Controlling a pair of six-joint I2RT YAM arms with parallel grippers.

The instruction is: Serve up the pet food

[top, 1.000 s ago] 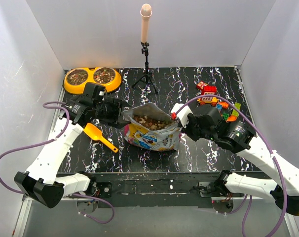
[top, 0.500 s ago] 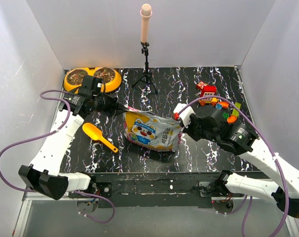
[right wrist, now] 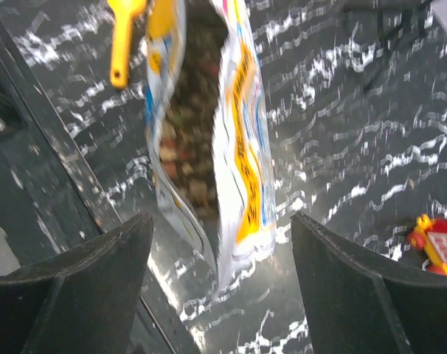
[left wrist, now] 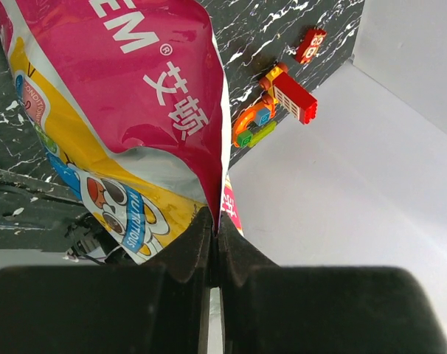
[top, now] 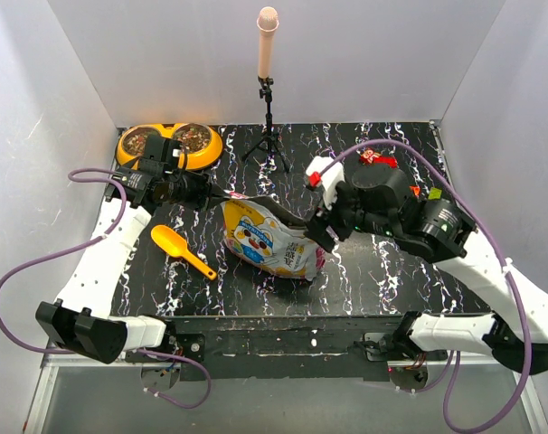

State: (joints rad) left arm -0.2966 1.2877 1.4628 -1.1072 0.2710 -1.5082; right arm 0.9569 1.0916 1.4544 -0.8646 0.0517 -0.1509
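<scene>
Top external view showed the bag standing upright near the middle of the table, its far-left corner pinched by the left gripper. The left wrist view confirmed those jaws were pressed fully together on a thin fold of the bag's edge. The right gripper hovered just beside the bag's right end, jaws spread wide and holding nothing. In the right wrist view the pet food sat inside the bag's gaping mouth, beyond that gripper's fingers, though blur made it hard to tell how deep the kibble lay. The double bowl at the far left appeared to have kibble in both cups, and the scoop lay to the near left of the bag, apart from it. The step in hand looked like steadying the bag. To do it well, the right gripper would need to close on the lip opposite the left one's hold, deep enough not to slip. It could then draw gently away so that the mouth kept facing up and nothing spilled.
</scene>
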